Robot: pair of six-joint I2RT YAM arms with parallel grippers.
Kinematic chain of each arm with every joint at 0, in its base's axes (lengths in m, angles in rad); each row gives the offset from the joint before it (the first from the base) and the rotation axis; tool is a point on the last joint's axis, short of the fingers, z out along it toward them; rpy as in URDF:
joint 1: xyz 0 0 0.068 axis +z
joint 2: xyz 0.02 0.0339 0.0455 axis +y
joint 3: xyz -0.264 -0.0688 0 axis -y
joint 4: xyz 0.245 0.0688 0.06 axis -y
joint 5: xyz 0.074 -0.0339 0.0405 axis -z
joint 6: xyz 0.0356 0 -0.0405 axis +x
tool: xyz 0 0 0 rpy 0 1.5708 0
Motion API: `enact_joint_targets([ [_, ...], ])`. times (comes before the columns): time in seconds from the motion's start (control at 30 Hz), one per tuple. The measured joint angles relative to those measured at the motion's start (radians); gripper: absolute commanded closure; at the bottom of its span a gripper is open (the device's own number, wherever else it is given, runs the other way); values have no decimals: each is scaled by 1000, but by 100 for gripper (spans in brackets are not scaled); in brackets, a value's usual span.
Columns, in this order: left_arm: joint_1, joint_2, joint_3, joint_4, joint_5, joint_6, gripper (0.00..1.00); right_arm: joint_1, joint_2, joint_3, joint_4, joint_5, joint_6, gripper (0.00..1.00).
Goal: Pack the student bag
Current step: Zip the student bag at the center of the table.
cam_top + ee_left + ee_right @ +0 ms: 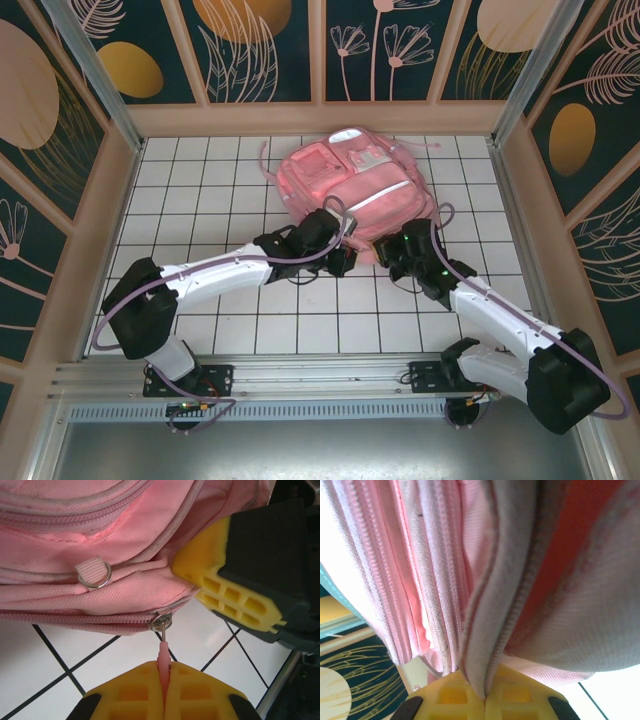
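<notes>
The student bag (352, 185) lies flat on the white gridded table (200, 200), its front pockets facing up and its near edge turned toward both arms. At that near edge the left gripper (164, 692) has its yellow fingers pressed together on the pink zipper pull (163, 656), a thin tab hanging from a silver slider (161, 621) at the end of a closed pink zipper line along the bag's lower seam. Above the slider on the bag's fabric, a metal D-ring (95, 576) sits in a short webbing loop. Just to the right of the slider, the right gripper (484, 700) meets the same edge of the bag; its own camera shows its fingers closed tight on a fold of the bag's pink cloth, with a strip of zipper teeth running down into the pinch. From overhead, the two grippers sit near each other against the bag's near side, both around the middle of that side, with curved pink straps trailing off the bag's sides.
</notes>
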Motion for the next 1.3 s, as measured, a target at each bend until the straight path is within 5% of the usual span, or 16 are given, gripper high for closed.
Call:
enact_joint_targets([
  [0.47,68,-73,-137,149,18,-15,100,-76,-41,1,-10,-81,-12,100],
  [1.3,203,-47,-175,151,19,-107,100,-159,-69,1,-32,-119,-35,100],
])
